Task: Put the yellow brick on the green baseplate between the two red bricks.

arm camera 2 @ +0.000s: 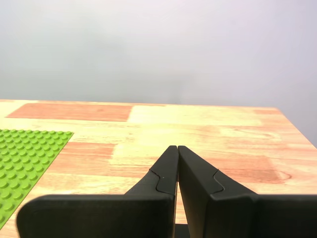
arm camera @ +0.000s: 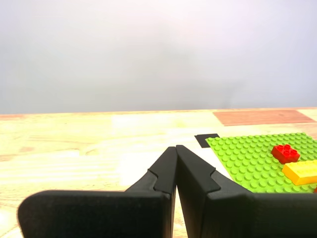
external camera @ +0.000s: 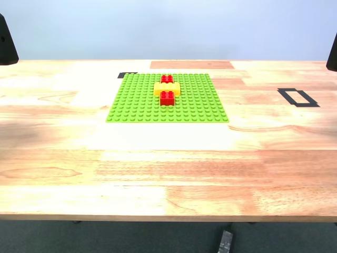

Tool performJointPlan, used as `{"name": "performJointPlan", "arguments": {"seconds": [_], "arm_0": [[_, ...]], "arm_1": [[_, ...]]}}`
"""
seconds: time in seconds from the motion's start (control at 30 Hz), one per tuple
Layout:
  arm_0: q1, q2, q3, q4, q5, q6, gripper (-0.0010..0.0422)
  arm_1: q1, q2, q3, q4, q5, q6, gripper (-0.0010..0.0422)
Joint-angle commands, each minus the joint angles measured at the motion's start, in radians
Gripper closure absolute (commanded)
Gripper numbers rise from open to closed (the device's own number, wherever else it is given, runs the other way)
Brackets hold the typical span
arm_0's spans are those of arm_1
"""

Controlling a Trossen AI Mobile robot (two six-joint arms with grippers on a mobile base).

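The green baseplate (external camera: pixel 167 98) lies flat on the wooden table, towards its far side in the exterior view. On it the yellow brick (external camera: pixel 167 88) sits crosswise between the two red bricks, one behind it (external camera: pixel 167 79) and one in front (external camera: pixel 167 97), all touching in a row. My first gripper (arm camera: pixel 176 148) is shut with nothing in it, held above the table beside the baseplate (arm camera: pixel 262 161); its view shows the yellow brick (arm camera: pixel 301 172) and one red brick (arm camera: pixel 285 153). My second gripper (arm camera 2: pixel 177 148) is shut and empty too, off the plate's (arm camera 2: pixel 25 158) other side.
A black tape rectangle (external camera: pixel 297 97) marks the table at the exterior view's right. A small black tape patch (external camera: pixel 126 75) lies at the plate's far corner. Dark arm parts (external camera: pixel 6 42) show at both upper edges of the exterior view. The table's near edge (external camera: pixel 168 217) runs across the bottom.
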Motion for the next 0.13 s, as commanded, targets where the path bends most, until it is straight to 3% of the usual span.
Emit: {"name": "performJointPlan", "arguments": {"seconds": [0.03, 0.13], "arm_0": [[0.000, 0.000, 0.000, 0.000, 0.000, 0.000, 0.0412], [0.000, 0.000, 0.000, 0.000, 0.000, 0.000, 0.0412]], "arm_1": [[0.000, 0.000, 0.000, 0.000, 0.001, 0.001, 0.0413], [0.000, 0.000, 0.000, 0.000, 0.001, 0.001, 0.0413]]}}
